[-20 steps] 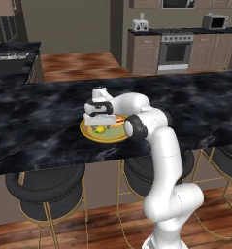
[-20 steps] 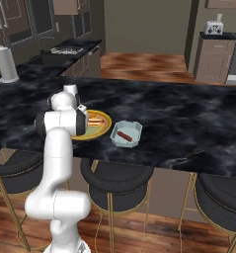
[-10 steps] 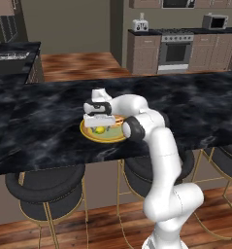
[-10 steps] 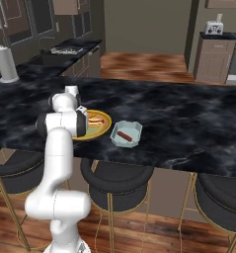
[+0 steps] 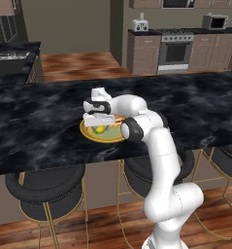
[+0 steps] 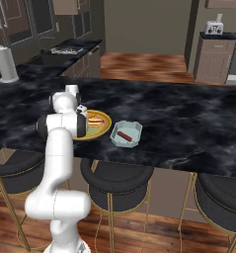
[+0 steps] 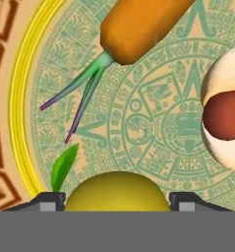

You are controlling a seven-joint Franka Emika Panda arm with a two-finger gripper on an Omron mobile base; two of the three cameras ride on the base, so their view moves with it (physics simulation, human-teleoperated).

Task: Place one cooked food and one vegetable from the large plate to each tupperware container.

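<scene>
On the black marble counter (image 6: 188, 123), the gripper (image 7: 117, 204) hangs low over the large plate (image 6: 105, 122), fingertips (image 7: 49, 201) spread either side of a yellow leafed fruit (image 7: 116, 192), grip uncertain, carrot (image 7: 138, 27) and hot dog (image 7: 224, 115) beyond, a sausage-holding tupperware container (image 6: 126, 134) just right.

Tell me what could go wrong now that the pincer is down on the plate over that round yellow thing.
The round yellow item sits between the pincer tips and could roll out as they close. The carrot and hot dog lie close by on the large plate, so a sideways slip might knock them.
</scene>
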